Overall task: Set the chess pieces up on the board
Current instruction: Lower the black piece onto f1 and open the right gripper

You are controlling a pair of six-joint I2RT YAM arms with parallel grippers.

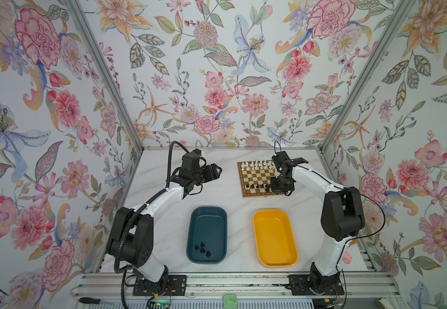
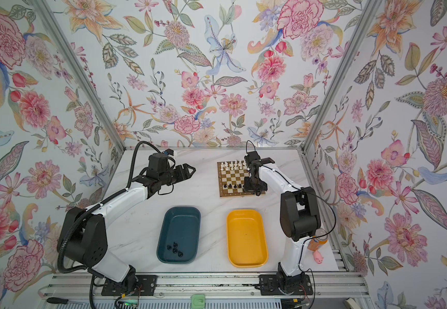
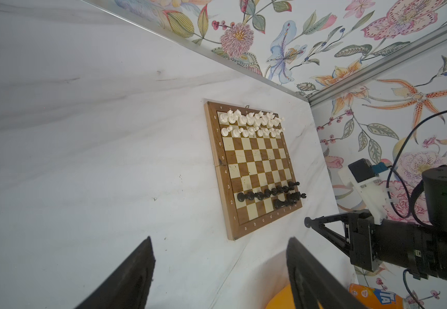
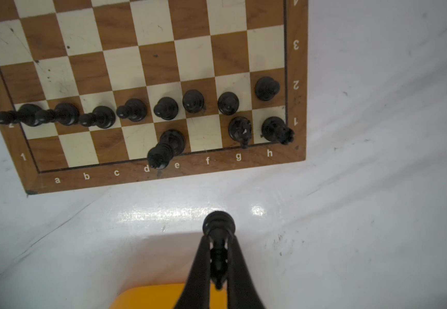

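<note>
The board (image 1: 257, 177) lies at the back right of the table, seen in both top views. White chess pieces (image 1: 257, 164) fill its two far rows. Black pawns (image 4: 166, 108) line its near side, with a tall piece (image 4: 169, 145), a knight (image 4: 239, 129) and a rook (image 4: 275, 131) behind them. My right gripper (image 4: 218, 236) is shut on a black chess piece (image 4: 218, 224), hovering over the table just off the board's near edge (image 4: 163, 179). My left gripper (image 3: 220, 240) is open and holds nothing, raised above the table left of the board (image 3: 257, 160).
A teal tray (image 1: 207, 214) at the front holds several black pieces (image 1: 202, 248). A yellow tray (image 1: 274, 240) sits to its right. An orange soda bottle (image 2: 317, 240) and a pink toy pig (image 2: 318, 257) stand by the right arm's base.
</note>
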